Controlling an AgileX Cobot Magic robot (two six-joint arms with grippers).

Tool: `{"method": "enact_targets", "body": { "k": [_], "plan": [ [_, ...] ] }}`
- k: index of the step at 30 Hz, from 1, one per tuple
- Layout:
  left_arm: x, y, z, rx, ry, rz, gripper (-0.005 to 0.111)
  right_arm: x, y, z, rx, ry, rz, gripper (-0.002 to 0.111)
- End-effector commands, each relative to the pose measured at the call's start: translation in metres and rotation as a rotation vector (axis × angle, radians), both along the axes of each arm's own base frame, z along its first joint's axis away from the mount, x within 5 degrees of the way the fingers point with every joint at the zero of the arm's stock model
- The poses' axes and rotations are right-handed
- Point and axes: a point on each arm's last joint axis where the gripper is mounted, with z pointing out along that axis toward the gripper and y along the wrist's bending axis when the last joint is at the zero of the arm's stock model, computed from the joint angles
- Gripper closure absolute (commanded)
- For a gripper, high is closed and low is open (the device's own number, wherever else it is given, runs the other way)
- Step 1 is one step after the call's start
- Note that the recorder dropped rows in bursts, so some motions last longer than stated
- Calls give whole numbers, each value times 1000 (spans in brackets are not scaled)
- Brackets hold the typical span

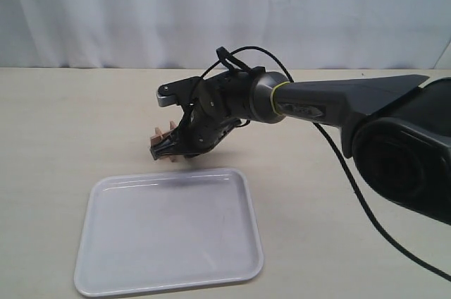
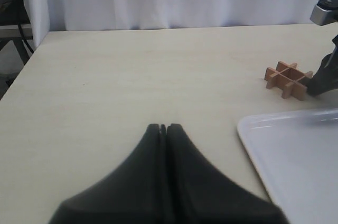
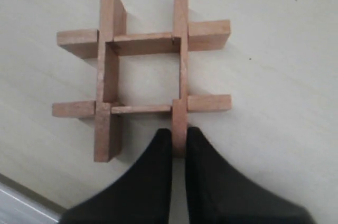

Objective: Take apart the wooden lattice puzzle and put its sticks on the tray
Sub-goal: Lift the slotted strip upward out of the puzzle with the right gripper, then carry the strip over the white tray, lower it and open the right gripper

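Observation:
The wooden lattice puzzle [image 3: 142, 71] lies whole on the table, four light-brown sticks interlocked in a hash shape. My right gripper [image 3: 179, 142] is shut on the end of one stick [image 3: 180, 113], its two black fingers pressed on either side. In the exterior view the puzzle [image 1: 161, 138] pokes out behind that gripper [image 1: 168, 151], just beyond the far rim of the white tray [image 1: 169, 232]. The left wrist view shows the puzzle [image 2: 288, 78] far off beside the tray [image 2: 296, 155]. My left gripper [image 2: 163, 127] is shut with nothing in it, over bare table.
The right arm [image 1: 331, 105] reaches in from the right across the table, with a black cable [image 1: 352, 186] hanging under it. A white curtain [image 1: 225, 10] backs the table. The table's left edge [image 2: 21, 71] shows in the left wrist view.

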Motion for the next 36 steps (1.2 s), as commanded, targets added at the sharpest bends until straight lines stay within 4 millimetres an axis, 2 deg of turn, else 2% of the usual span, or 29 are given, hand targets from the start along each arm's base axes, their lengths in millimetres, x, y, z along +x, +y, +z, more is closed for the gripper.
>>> {"method": "enact_targets", "body": {
  "k": [1,9,21,25,30,32,36],
  "plan": [
    [0,0,0,3,-8,0,107,2,0,14,2,-40,7,104],
    [0,0,0,3,-8,0,107,2,-1,30,7,-71,15,104],
    [0,0,0,3,-8,0,107,-10,-6,89,-58,-139,167,104],
    [0,0,0,3,-8,0,107,-19,-6,90,-41,-117,217,104],
    [0,0,0,3,-8,0,107,-35,0,81,34,-86,306,104],
    [0,0,0,3,-8,0,107,-43,6,78,63,-69,362,104],
    [0,0,0,3,-8,0,107,-68,33,68,86,-25,523,104]
  ]
}}
